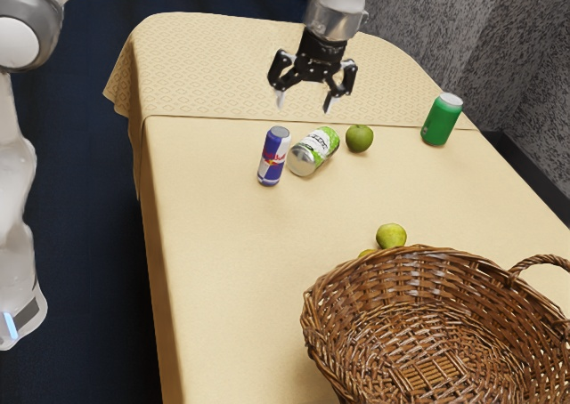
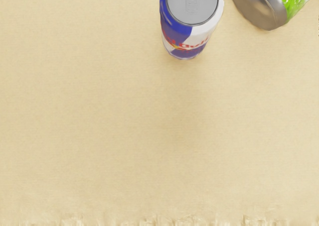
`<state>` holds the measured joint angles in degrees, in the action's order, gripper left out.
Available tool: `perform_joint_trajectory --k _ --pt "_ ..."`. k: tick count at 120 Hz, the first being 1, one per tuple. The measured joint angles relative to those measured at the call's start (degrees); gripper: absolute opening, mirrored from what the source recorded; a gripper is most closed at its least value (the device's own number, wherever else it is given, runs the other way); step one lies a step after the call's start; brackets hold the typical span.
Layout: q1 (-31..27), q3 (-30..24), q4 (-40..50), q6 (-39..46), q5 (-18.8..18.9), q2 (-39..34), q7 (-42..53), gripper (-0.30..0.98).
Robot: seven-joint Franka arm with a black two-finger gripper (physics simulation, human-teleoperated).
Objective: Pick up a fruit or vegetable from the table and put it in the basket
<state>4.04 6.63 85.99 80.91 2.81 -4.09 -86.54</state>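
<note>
End effector [image 1: 305, 101] is hanging open above the cloth-covered desk [image 1: 223, 262], its two fingers spreading well apart with nothing between them. Below it, in the exterior view, a blue-and-silver Red Bull can [image 1: 274, 157] is standing upright, while a green-and-white can [image 1: 315, 150] is lying on its side just beside it, turning its silver end toward the camera. A round green fruit [image 1: 360, 138] is resting near the lying can, on the side away from the Red Bull can — and a green can [image 1: 442, 119] is standing upright farther toward the exterior view's right. A yellow-green fruit [image 1: 391, 236] is sitting on the desk just outside the brown wicker basket [image 1: 427, 266], near its rim; beside that fruit, a second yellowish piece [image 1: 366, 254] is peeking out from behind the wicker, mostly hidden. The basket is occupying the exterior view's lower right corner, its handle [image 1: 541, 260] arching above the rim. In the wrist view, the Red Bull can is showing its silver top and the lying can its metal end, the two standing apart over plain cloth. Patterned fabric [image 1: 223, 66] is covering the desk's far end.
</note>
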Motion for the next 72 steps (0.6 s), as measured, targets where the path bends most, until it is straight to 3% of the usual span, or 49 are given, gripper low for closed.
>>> perform_joint_trajectory --k 15,35,47,72 --pt "6.99 -1.55 -0.07 -0.09 -1.55 1.42 -8.75 0.69" --pt "3.39 -2.39 -2.03 -0.08 -1.68 6.90 -18.17 0.69" --pt "1.49 -4.76 -12.54 0.58 -1.19 17.20 -23.00 0.69" --pt "0.99 -9.66 -16.57 9.22 -0.89 26.45 -29.53 0.69"
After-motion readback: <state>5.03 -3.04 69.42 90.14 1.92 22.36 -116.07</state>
